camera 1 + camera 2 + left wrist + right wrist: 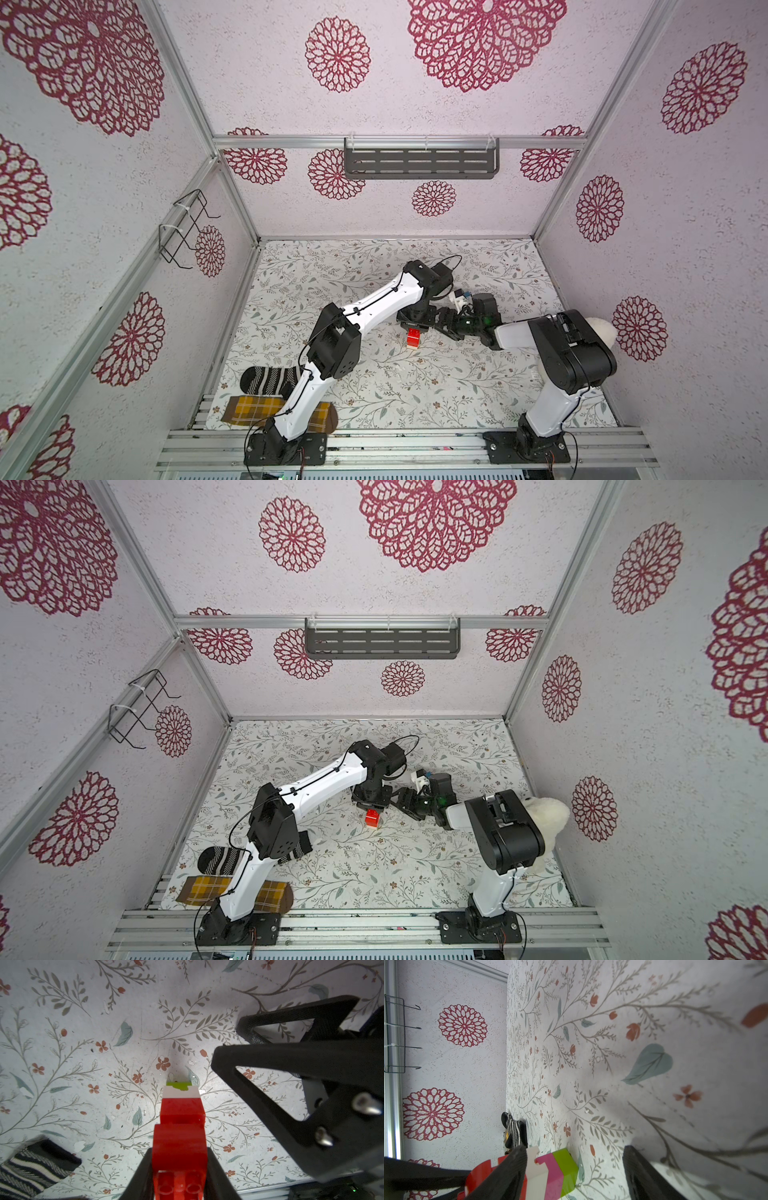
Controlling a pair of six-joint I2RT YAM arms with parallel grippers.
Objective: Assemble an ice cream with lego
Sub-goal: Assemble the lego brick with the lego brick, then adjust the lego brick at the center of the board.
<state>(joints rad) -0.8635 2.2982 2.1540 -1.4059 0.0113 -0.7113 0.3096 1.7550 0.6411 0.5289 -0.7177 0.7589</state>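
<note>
Jaws on the left gripper (179, 1164) are clamped on the red top of the ice cream (181, 1109), a stack of red, cream-white, pink and lime green plastic bricks, green end down at the middle of the flowered bench (374, 395); whether it touches, can't tell. Now the right gripper (446, 324) gapes just beside it, holding nothing. Up front, a black-and-white striped sock (268, 380) and a mustard plaid sock (249, 409) lie under the left arm, elbow raised, wrist bent down. Far back hangs a dark slotted wall shelf (419, 162).

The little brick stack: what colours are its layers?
The ice cream is banded red, cream-white, pink and lime green; the right wrist view shows it best.
</note>
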